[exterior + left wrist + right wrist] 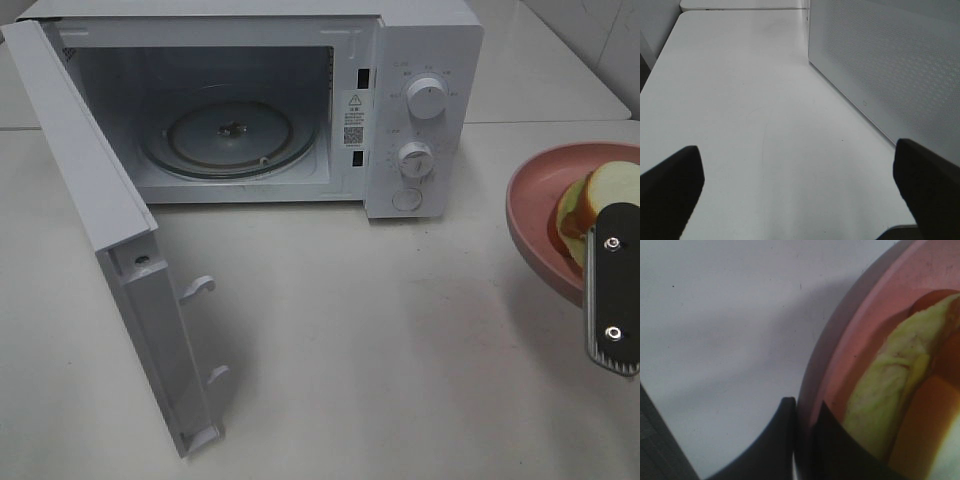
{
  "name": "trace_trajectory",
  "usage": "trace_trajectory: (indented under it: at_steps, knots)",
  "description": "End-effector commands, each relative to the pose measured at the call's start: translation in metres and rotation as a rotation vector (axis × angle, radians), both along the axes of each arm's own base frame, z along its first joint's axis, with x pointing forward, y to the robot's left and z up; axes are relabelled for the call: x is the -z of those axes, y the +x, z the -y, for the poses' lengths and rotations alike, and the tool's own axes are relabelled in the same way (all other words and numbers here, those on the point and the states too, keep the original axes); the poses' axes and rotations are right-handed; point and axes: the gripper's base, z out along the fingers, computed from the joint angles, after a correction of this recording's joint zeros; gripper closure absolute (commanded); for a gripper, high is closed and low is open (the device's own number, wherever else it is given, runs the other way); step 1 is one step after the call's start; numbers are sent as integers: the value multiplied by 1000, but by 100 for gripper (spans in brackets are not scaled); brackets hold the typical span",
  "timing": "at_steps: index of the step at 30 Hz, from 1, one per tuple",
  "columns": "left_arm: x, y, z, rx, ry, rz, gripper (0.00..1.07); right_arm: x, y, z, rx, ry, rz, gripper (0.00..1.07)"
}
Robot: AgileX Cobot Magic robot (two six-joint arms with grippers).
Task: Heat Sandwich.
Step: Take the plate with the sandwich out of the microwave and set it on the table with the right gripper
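The sandwich (600,195), pale yellowish bread with a green and orange filling, lies on a round pink plate (540,200) at the right edge of the high view. My right gripper (612,260) is shut on the plate's near rim; the right wrist view shows its black fingers (785,440) pinching the plate's rim (865,325) beside the sandwich (890,390). The plate casts a shadow on the table and looks raised off it. My left gripper (800,190) is open over bare table, holding nothing; the high view does not show it.
A white microwave (420,60) stands at the back, its door (110,250) swung wide open toward the front left, with a glass turntable (228,135) inside. In the left wrist view the door panel (890,60) rises close beside my left gripper. White table (400,350) lies between plate and microwave.
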Motion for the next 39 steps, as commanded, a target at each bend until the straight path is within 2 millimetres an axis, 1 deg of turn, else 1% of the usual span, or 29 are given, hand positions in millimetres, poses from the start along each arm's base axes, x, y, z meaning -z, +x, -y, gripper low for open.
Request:
trace_trajectory:
  at_steps: [1, 4, 5, 8, 14, 17, 20, 21, 24, 27, 29, 33, 39]
  knots:
    - [-1, -2, 1, 6, -5, 26, 9, -3, -1, 5, 89, -12, 25, 107]
    - [-1, -2, 1, 6, -5, 26, 9, -5, 1, 10, 224, 4, 73, 107]
    - [-1, -2, 1, 6, -5, 26, 9, -5, 1, 10, 224, 4, 73, 107]
    - [-1, -2, 1, 6, -5, 26, 9, -5, 1, 11, 304, 29, 86, 107]
    - [-1, -2, 1, 6, -5, 26, 9, 0, 2, 11, 370, 1, 60, 107]
    - [-1, -2, 1, 6, -5, 26, 9, -2, 9, 6, 449, 32, 75, 107]
    - [-1, -2, 1, 6, -5, 26, 9, -2, 13, 3, 491, 35, 77, 107]
    - [-1, -2, 1, 6, -5, 26, 9, -2, 18, -1, 526, 30, 74, 107]
    - [-1, -2, 1, 6, -5, 26, 9, -1, 22, -4, 553, 26, 71, 107]
    - [-1, -2, 1, 6, -5, 26, 9, 3, 33, -12, 608, 24, 69, 107]
    - [-1, -2, 1, 6, -5, 26, 9, 4, 35, -14, 621, 25, 68, 107]
    - [-1, -2, 1, 6, -5, 26, 9, 12, 44, -21, 669, 5, 54, 107]
    - [-1, -2, 1, 6, -5, 26, 9, 18, 56, -28, 721, 0, 71, 107]
